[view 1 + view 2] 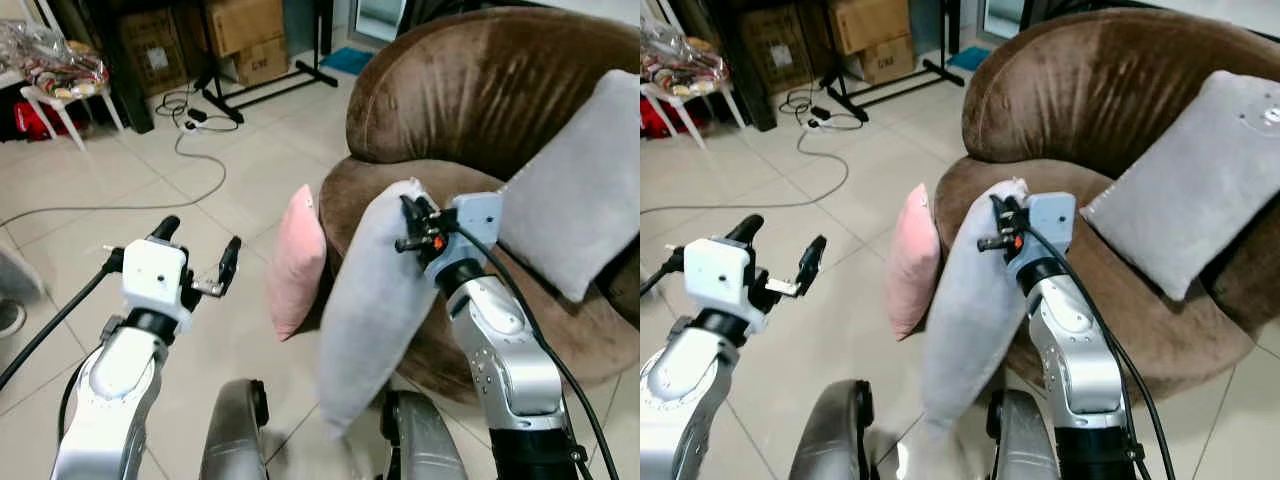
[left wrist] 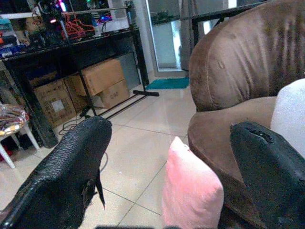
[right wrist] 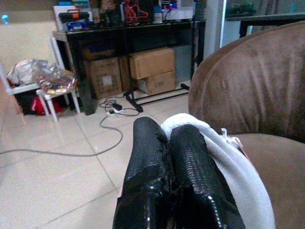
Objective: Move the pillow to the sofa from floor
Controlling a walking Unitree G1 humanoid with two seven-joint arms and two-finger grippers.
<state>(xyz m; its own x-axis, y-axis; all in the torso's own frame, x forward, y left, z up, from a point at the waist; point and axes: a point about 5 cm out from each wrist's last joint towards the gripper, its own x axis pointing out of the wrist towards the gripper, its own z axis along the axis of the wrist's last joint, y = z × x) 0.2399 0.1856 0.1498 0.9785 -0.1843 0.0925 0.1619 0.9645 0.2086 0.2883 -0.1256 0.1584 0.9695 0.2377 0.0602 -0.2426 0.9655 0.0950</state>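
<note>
My right gripper [image 1: 405, 212] is shut on the top corner of a grey pillow [image 1: 370, 300], which hangs upright off the floor in front of the brown sofa [image 1: 470, 90]. In the right wrist view its black fingers [image 3: 164, 157] pinch the grey pillow's edge [image 3: 224, 157]. A pink pillow [image 1: 297, 260] stands on the tiled floor, leaning against the sofa's front. My left gripper [image 1: 198, 248] is open above the floor, left of the pink pillow [image 2: 190, 191], with nothing between its fingers. Another grey pillow [image 1: 580, 190] rests against the sofa's back.
A grey cable [image 1: 150, 190] runs across the tiles at the left. Cardboard boxes [image 1: 245, 35] and a black stand [image 1: 265, 85] sit at the back. A white stool [image 1: 60, 90] with bags on it stands at the far left.
</note>
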